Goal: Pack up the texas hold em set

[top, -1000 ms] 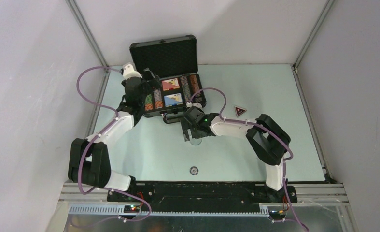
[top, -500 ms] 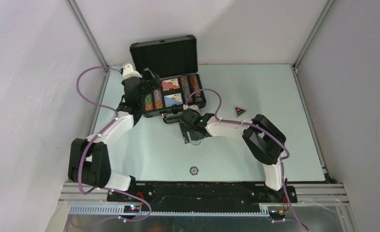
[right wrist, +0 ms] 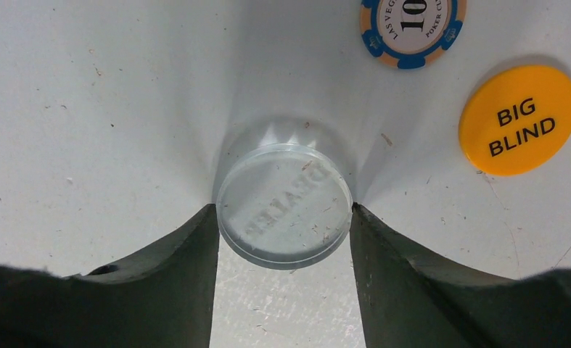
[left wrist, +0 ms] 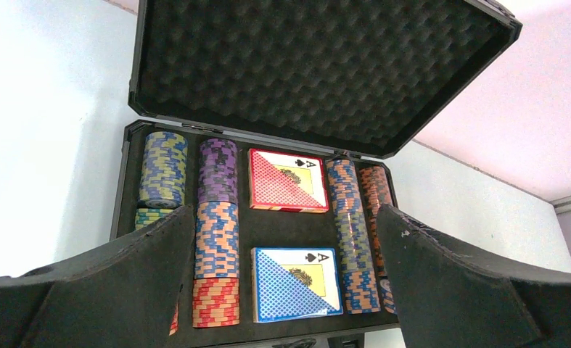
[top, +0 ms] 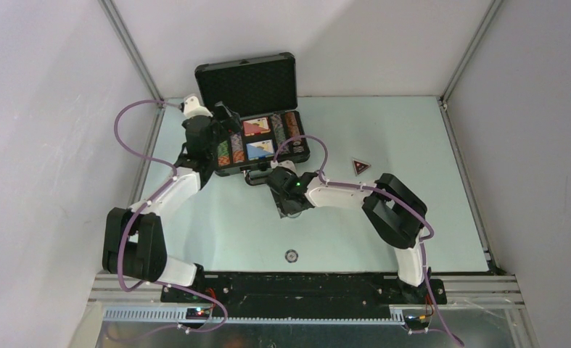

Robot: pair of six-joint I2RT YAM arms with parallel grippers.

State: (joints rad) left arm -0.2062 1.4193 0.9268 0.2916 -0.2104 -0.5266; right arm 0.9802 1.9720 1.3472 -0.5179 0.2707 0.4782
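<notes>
Texas hold em set's clear dealer button (right wrist: 284, 216) lies flat on the desk (right wrist: 86, 109), pinched edge to edge by the jaws of the right gripper (right wrist: 284, 212) (its lettering reads mirrored). Just beyond lie an orange BIG BLIND button (right wrist: 518, 119) and a striped chip (right wrist: 411, 29). The left gripper (left wrist: 284, 217) holds its jaws wide and empty before the open briefcase (left wrist: 318, 65), with chip rows (left wrist: 215, 217) and two card decks (left wrist: 286, 180) inside.
</notes>
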